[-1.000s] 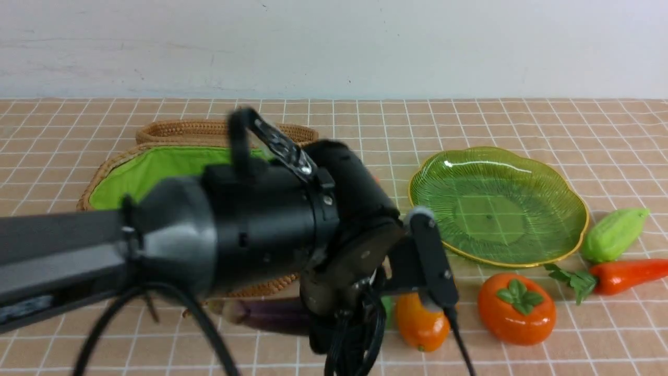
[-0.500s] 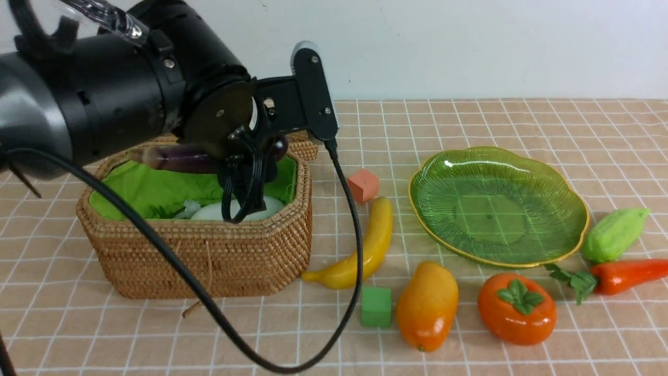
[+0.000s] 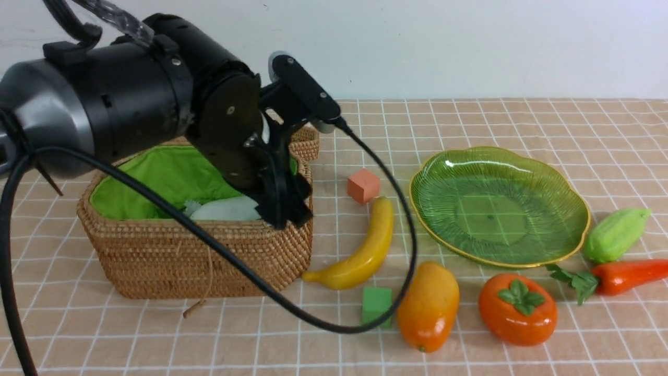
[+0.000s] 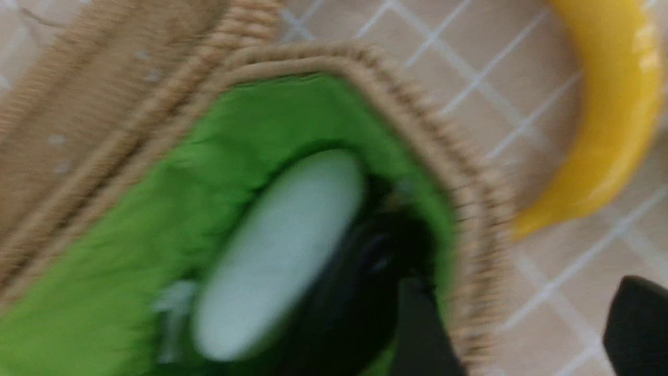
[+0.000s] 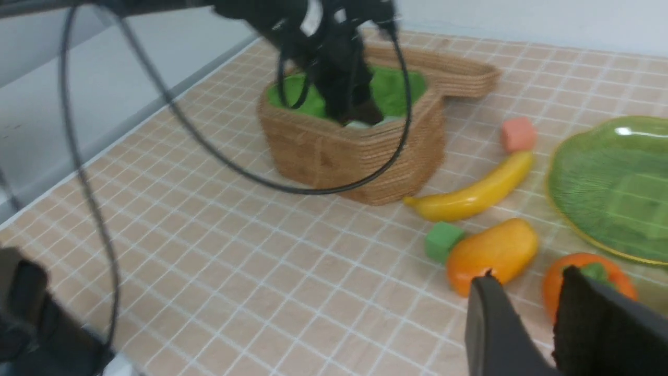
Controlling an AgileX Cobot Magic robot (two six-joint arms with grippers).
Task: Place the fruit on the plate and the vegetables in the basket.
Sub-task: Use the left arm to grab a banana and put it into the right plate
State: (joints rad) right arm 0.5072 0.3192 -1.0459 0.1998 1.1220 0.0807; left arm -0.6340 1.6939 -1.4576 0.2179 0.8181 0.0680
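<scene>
Nearest me, my right tool (image 5: 532, 282) sits narrowly parted, empty. Low in the frame, mango (image 3: 428, 305), persimmon (image 3: 517, 312) and banana (image 3: 365, 250) lie on the counter (image 3: 156, 334), off the plate (image 3: 496, 209) at right. Farther left, my left tool (image 3: 284, 211) hangs spread and empty above the basket's right rim, by the radish (image 3: 227, 209) and a blurred dark eggplant (image 4: 355, 292).

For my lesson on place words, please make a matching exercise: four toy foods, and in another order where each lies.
Things
1. white toy radish
2. curved yellow toy banana
3. squat orange toy persimmon
4. light green ridged toy gourd

Places
A. right of the green glass plate
B. inside the woven wicker basket
C. between basket and plate
D. near side of the plate

Pairs: 1-B, 2-C, 3-D, 4-A
</scene>
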